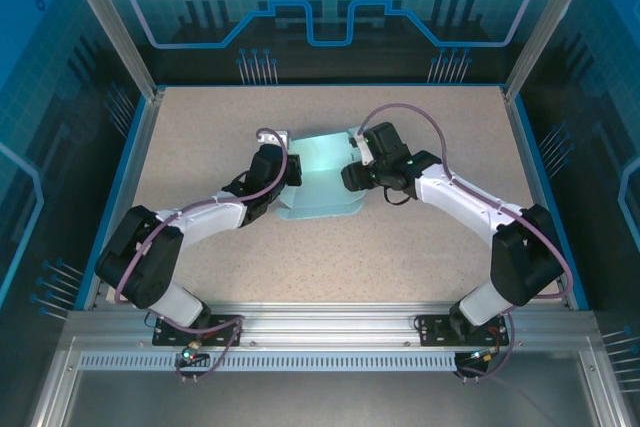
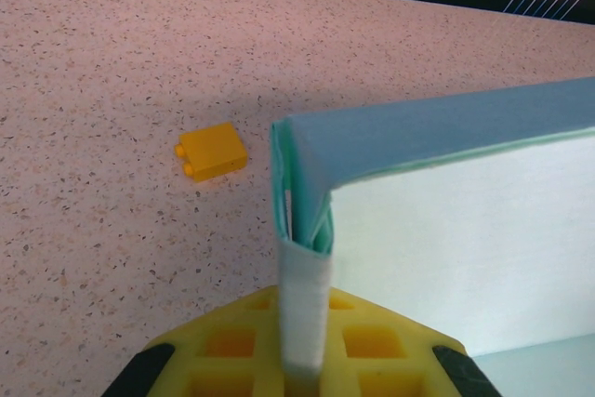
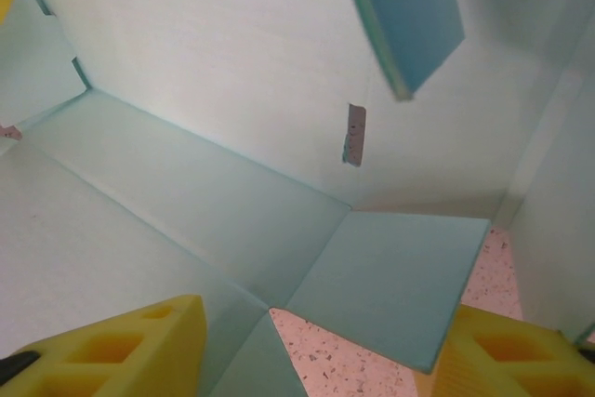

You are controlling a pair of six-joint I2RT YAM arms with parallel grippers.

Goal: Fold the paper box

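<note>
Paper box [image 1: 325,185], part-folded, mid-table [image 1: 400,247], between two arms.
Left gripper [image 2: 302,350]: clamped on a doubled wall edge of the box, apparently to hold that wall upright. An orange brick [image 2: 213,152] lies loose beside it, not touching. Right gripper [image 3: 316,360]: pads apart, gripping nothing, inside the box near a slot [image 3: 355,134], probably to press a flap home.

Paper box [image 1: 325,182]: pale blue-green, plain, deeper blue on outer faces. My left pincer pads [image 2: 372,350]: bright yellow. Small brick [image 2: 213,152]: orange-yellow. Surface [image 2: 112,53]: beige, dark-speckled.
</note>
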